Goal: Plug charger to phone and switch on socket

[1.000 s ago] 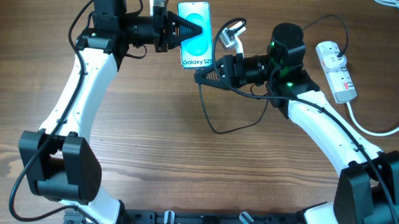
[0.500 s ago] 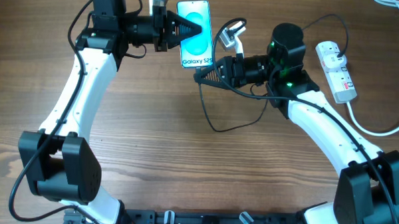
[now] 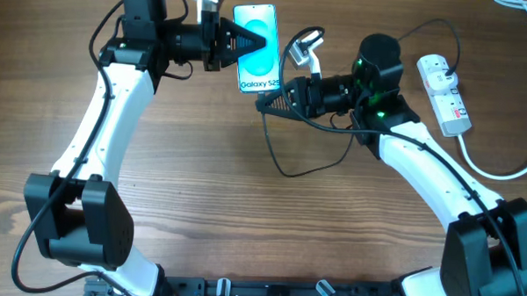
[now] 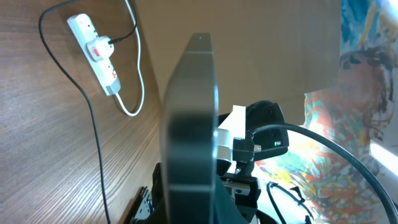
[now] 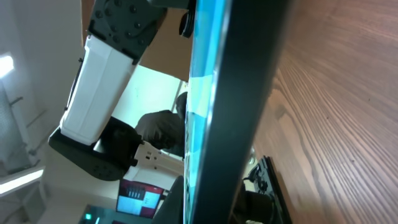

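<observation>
My left gripper [image 3: 246, 41] is shut on the phone [image 3: 259, 70] and holds it with its teal screen up and the "Galaxy S25" end toward my right gripper. In the left wrist view the phone [image 4: 189, 118] shows edge-on. My right gripper [image 3: 264, 99] is at the phone's lower end and is shut on the tip of the charger [image 3: 281, 162], a black cable that loops back to a white adapter [image 3: 443, 78] in the socket [image 3: 446, 102]. The plug tip is hidden. In the right wrist view the phone [image 5: 245, 93] fills the middle.
The socket's thick white lead [image 3: 500, 171] curves off at the right edge. The socket [image 4: 94, 51] and black cable [image 4: 94, 149] also show in the left wrist view. The cable loop lies on the wooden table [image 3: 243, 226] between the arms.
My right gripper has closed at the phone's lower end. The left arm and phone have stayed still.
</observation>
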Robot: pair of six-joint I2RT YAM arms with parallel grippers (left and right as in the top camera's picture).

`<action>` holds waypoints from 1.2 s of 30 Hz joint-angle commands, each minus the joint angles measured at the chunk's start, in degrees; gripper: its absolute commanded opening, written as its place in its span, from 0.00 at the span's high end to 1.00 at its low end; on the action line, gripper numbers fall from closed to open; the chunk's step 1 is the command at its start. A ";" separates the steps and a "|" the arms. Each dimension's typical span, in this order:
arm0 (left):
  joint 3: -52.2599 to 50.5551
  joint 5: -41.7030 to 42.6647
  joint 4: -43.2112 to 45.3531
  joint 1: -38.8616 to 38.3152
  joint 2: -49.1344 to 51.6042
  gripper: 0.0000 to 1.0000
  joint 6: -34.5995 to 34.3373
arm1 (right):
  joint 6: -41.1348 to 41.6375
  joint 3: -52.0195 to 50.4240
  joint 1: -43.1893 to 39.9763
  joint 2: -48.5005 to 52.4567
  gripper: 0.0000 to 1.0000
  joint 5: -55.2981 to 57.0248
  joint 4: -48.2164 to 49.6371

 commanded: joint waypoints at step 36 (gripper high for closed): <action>-0.28 2.23 -3.52 -2.71 -0.94 0.96 3.50 | 2.82 1.01 -2.47 -0.79 0.96 12.02 5.55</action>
